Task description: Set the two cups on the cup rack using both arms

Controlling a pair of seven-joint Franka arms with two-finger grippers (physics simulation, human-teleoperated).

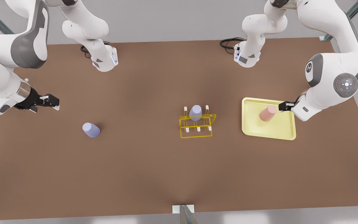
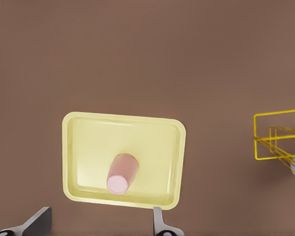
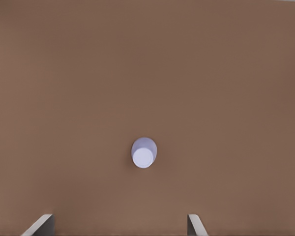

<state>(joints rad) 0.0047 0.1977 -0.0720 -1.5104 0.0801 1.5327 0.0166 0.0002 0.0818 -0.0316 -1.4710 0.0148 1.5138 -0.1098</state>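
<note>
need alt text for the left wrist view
A salmon pink cup stands upside down on a pale yellow tray on a brown table, just ahead of the left pincer, whose fingers are spread open. A yellow wire cup rack sits off to one side.

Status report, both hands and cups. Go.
Left hand open above pink cup on tray. Right hand open above loose lavender cup. Rack unobstructed.

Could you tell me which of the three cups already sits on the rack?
The lavender cup on the yellow rack; the other lavender cup stands on the table, the pink cup on the tray.
</note>
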